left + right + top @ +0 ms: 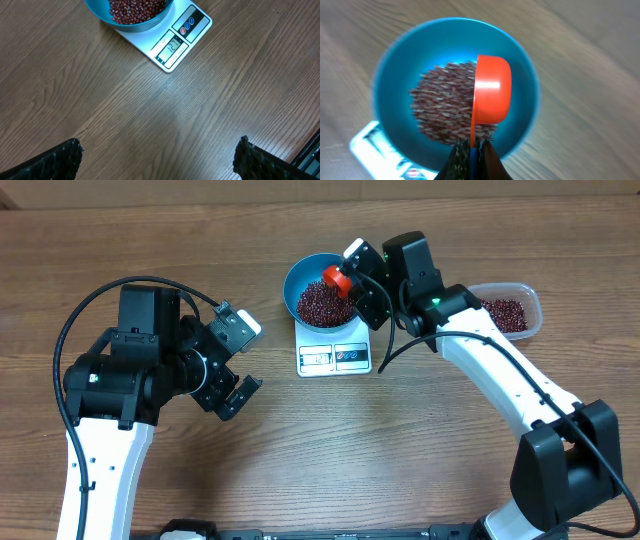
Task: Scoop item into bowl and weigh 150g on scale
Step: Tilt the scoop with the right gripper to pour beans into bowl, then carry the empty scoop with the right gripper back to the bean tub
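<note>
The beans [322, 304] lay heaped in the blue bowl [292, 280], which stood on the far half of the scale [334, 357]. Above it, my right gripper [470, 148] was pinched tight on the handle of the red-orange measuring cup [492, 90], tipped on its side. Right of the scale stood a clear tub [533, 308] holding more beans. Left of the scale, my left gripper [243, 360] hung spread wide, holding nothing.

Both arms look alike: the left arm [100, 455] and the right arm [500, 375] have smooth white links joined by blocky black housings, each apparently carrying a tiny green light [434, 304]. Thin black cables [72, 320] loop alongside. The left fingers [52, 162] are black, with finely ridged pads.
</note>
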You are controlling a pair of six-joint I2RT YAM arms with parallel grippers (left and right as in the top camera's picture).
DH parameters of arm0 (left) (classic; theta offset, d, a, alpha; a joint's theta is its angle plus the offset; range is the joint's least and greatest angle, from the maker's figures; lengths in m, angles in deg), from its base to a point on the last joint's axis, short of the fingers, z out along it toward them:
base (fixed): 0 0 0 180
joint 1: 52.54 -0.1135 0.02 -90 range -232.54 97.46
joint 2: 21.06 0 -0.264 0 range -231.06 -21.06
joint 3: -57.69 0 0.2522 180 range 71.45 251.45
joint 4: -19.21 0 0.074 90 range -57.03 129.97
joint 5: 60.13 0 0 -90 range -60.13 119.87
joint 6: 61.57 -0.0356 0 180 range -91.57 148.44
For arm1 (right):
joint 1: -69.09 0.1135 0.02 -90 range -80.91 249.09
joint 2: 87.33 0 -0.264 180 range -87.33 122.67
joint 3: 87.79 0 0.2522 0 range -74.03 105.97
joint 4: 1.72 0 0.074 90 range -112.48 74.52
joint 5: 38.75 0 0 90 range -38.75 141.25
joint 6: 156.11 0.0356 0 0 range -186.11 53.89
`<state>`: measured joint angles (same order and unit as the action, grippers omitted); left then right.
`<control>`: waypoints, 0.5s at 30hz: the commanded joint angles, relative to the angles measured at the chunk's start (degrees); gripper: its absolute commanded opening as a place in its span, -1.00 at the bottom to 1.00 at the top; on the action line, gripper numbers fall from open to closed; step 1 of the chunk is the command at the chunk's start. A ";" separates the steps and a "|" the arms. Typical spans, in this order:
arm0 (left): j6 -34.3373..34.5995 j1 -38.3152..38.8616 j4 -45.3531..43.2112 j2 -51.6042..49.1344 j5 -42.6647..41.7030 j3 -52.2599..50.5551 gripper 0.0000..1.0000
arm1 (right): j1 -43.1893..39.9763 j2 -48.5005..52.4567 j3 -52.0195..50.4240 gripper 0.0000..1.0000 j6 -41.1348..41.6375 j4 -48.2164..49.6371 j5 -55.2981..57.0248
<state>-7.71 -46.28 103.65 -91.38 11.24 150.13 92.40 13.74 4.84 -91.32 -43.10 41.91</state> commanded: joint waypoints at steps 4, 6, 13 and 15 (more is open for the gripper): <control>0.55 0.13 -0.04 -0.13 0.00 -0.31 0.99 | -0.17 -3.17 1.57 -0.93 -2.10 1.51 12.46; 0.55 0.13 -0.04 -0.13 -0.02 -0.31 0.99 | -0.17 -4.92 1.77 -0.93 -1.79 1.60 12.44; 0.55 0.13 -0.04 -0.13 -0.02 -0.31 0.99 | -0.20 -13.79 1.90 -0.93 0.35 1.18 12.24; 0.55 0.13 -0.04 -0.13 -0.02 -0.31 0.99 | -0.20 -16.11 1.90 -0.93 3.15 1.11 12.26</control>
<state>-7.73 -46.28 103.65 -91.38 11.24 150.13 92.36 3.14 4.84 -91.70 -42.09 53.25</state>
